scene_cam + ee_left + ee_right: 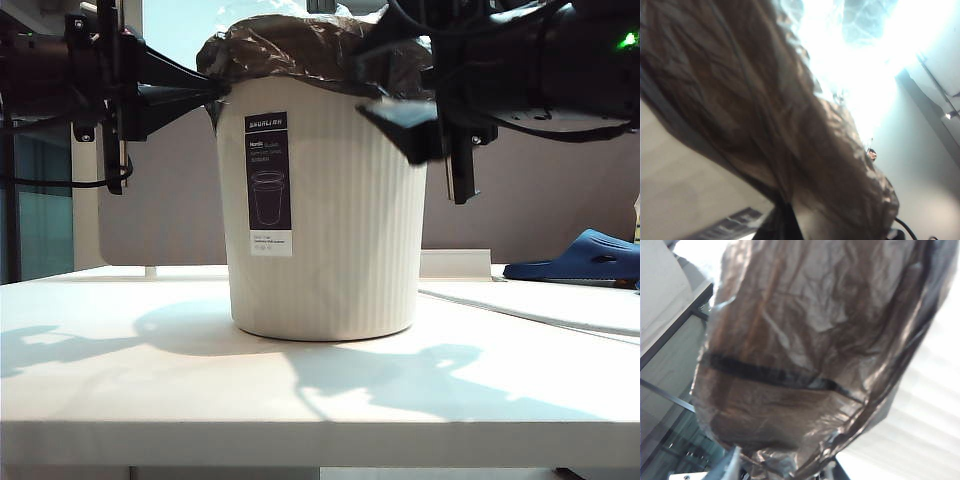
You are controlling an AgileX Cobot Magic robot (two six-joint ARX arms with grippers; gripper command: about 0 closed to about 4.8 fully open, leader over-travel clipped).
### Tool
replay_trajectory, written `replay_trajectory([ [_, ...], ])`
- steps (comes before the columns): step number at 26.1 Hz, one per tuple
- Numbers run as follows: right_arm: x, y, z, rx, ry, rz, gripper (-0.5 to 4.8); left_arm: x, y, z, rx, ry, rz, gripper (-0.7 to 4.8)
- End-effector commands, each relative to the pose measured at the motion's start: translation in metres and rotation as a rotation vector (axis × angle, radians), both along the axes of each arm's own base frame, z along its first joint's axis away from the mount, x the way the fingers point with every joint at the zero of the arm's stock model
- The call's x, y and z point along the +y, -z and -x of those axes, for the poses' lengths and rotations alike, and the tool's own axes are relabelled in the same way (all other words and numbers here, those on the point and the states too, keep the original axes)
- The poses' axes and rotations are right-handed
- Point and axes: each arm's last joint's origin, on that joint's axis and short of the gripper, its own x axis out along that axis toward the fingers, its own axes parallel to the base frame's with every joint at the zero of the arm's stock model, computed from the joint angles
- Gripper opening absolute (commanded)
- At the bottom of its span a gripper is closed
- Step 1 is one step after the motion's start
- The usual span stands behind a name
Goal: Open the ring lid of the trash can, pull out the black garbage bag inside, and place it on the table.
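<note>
The cream ribbed trash can [330, 230] stands mid-table with its label facing me. The black garbage bag [290, 45] bulges from its top and drapes over the rim. The ring lid is out of view. My left gripper [218, 95] reaches in from the left and is shut on the bag's hem at the rim; in its wrist view the left gripper [782, 225] meets the bag [765, 115] beside the can wall [680, 190]. My right gripper [400, 110] is at the right rim. There the right gripper [785, 467] stands open, with crinkled bag [805, 340] between its fingers [732, 462].
The white table [150, 390] stretches out in front of the can. A blue slipper [585, 257] lies at the back right, beyond a flat white board [540, 300]. A grey partition panel [170, 200] stands behind the can.
</note>
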Motion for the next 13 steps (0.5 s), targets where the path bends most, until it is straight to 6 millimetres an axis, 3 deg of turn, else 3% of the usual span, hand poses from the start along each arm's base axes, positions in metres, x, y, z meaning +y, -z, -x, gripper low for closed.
replay_trajectory([
  [1,0.0001,-0.0026,0.0001,-0.018,0.008,-0.009,1.80,-0.0005,-0.0028,0.0009,-0.026,0.019,0.002,-0.06],
  [8,-0.0001,-0.0044,-0.0008,-0.022,0.032,-0.022,1.65,-0.0007,-0.0028,0.0014,-0.022,0.038,0.001,-0.06],
  [13,-0.0003,-0.0055,-0.0007,-0.030,0.032,-0.029,0.71,-0.0008,-0.0028,0.0015,-0.023,0.042,0.000,-0.06],
])
